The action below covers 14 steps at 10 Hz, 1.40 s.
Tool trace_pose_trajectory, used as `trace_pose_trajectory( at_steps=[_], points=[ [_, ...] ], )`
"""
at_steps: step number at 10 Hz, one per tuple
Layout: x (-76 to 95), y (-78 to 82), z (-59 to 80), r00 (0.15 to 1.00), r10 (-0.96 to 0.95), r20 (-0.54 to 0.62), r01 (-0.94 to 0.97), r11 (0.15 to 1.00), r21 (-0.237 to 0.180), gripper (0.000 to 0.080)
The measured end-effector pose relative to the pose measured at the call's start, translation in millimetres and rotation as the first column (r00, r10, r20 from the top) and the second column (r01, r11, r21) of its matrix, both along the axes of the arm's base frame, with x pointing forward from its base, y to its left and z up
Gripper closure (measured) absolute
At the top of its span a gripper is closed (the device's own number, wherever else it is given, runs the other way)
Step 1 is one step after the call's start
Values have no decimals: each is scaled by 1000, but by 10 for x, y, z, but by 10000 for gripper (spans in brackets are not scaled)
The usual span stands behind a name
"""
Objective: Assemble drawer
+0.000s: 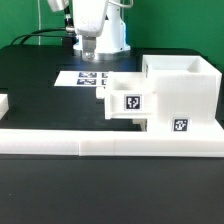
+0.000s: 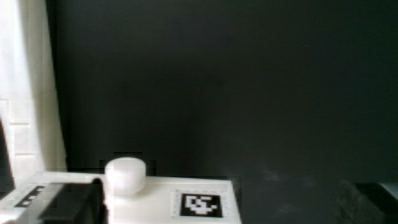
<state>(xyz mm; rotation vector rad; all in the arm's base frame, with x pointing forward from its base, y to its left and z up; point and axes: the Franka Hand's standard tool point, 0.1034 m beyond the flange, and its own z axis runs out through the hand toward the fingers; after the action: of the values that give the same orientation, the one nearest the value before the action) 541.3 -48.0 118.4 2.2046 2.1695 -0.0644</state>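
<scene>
The white drawer casing (image 1: 185,92) stands at the exterior view's right, with a tag low on its front. A smaller white box tray (image 1: 124,97) with a tag sits partly in the casing, sticking out toward the exterior view's left. My gripper (image 1: 89,54) hangs behind and above the tray's free end. In the wrist view the tray's tagged face (image 2: 205,203) and a round white knob (image 2: 125,178) lie between my dark fingertips (image 2: 64,206), which stand wide apart. The gripper (image 2: 217,208) is open and holds nothing.
A long low white rail (image 1: 110,146) runs across the table. The marker board (image 1: 82,77) lies flat behind the tray, under the arm. A white part (image 1: 3,103) shows at the exterior view's left edge. A white wall (image 2: 27,90) runs along one side of the wrist view.
</scene>
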Motion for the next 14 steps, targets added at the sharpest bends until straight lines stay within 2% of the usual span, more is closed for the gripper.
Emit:
trace_pose_trajectory(
  at_steps=[1,2,3,4,7,9,12,14],
  points=[
    [-4,-68,-39,1000,25,-5,-25,999,43,151],
    [8,-154,-156,1000,15,-14,-14,994,111,151],
    [43,-169,-248,1000,4,-16,-1,988,155,151],
    [84,-137,-332,1000,1,-21,3,984,180,151],
    [72,113,-521,998,-31,-50,41,979,199,151],
    [91,170,-559,991,-119,-54,127,973,190,151],
    [209,447,-512,982,-179,-54,186,965,183,151],
    [261,567,-480,980,-195,-49,200,963,183,151]
  ],
)
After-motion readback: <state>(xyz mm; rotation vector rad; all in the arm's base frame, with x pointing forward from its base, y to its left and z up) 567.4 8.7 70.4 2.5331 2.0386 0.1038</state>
